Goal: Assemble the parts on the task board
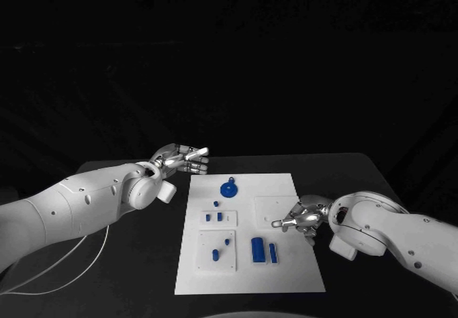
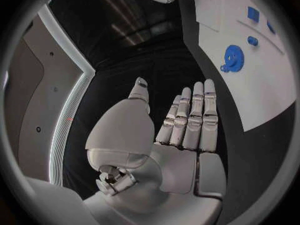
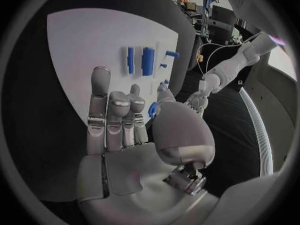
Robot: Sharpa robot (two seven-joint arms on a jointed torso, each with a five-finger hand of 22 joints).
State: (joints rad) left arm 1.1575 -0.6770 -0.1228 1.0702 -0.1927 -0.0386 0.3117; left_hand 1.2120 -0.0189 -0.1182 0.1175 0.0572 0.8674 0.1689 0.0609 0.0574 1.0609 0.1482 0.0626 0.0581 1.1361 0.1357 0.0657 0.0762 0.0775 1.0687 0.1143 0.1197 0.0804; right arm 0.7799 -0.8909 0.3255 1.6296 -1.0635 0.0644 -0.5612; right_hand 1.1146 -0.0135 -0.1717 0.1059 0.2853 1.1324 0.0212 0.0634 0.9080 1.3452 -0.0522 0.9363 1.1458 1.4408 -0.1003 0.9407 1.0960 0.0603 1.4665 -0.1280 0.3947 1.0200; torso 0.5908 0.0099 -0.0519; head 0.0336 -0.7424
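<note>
One white task board [image 1: 250,233], one black worktop [image 1: 134,265], two robot hands — left robot hand [image 1: 179,159], right robot hand [image 1: 302,217] — one blue gear part [image 1: 229,189], two upright blue bars [image 1: 263,250], several small blue pieces.

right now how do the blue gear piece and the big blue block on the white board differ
The blue round toothed gear piece lies at the far end of the white task board, alone; the large blue upright-oblong block lies nearer the robot, with a thinner blue bar right beside it. The gear is round with a small tab; the block is long and straight-sided. Both are blue and rest on the board, touched by neither hand.
</note>
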